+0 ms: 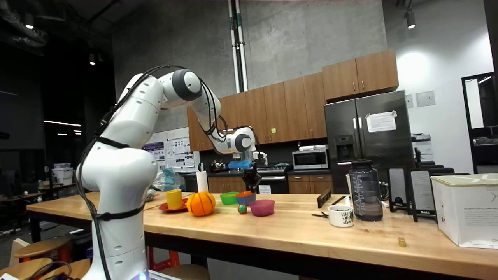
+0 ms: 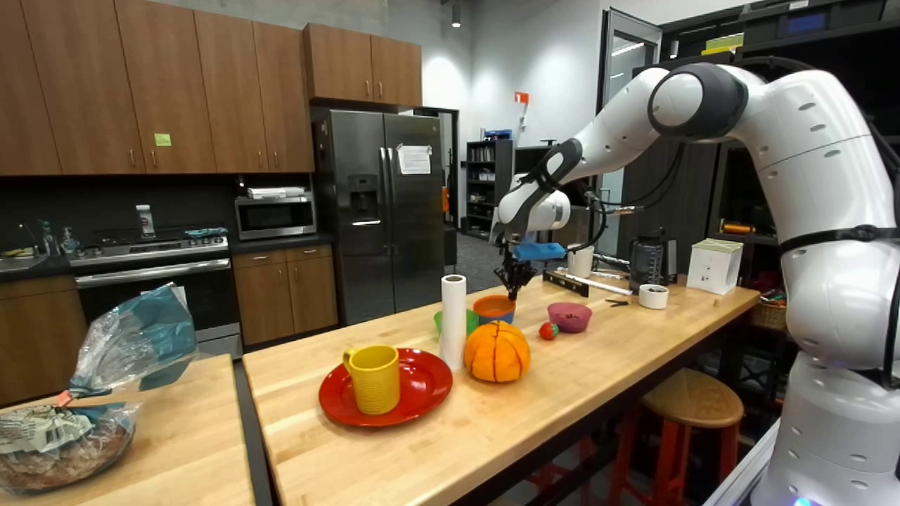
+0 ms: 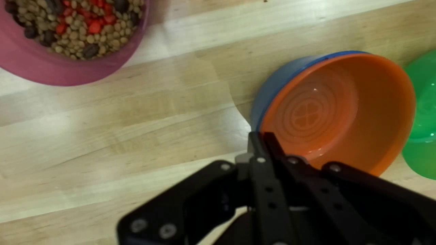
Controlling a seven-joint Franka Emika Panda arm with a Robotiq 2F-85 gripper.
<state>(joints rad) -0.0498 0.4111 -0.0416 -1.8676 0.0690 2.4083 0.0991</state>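
Pinching: end effector (image 3: 261, 134) drawn nearly together, tips astride the rim of the orange bowl (image 3: 340, 112); cannot tell whether the blue bowl (image 3: 270, 88) around it is caught too.
Orange bowl: nested inside the blue bowl, on the wooden counter (image 3: 136, 143).
Green bowl (image 3: 422, 105): just beside the nested pair.
Pink bowl (image 3: 68, 73): near the pair; holds tan lentil-like grains (image 3: 75, 37), dark beans (image 3: 90, 51), red bits (image 3: 94, 27).
White cup (image 1: 341, 216): lettering reads "LEAF ME ALONE".
Loudspeaker (image 1: 424, 192): badge reads "DELL", near the base.
Oven sheet (image 1: 265, 189): capitals, appear to read "FOR RESEARCH PURPOSES".
Orange sign (image 2: 521, 98): numeral "1".
Fridge notice (image 1: 381, 121): full page of print, too small to read.
Dark bottle (image 1: 365, 190): measuring marks up the side, figures illegible.
White box (image 1: 467, 210): small print, illegible.
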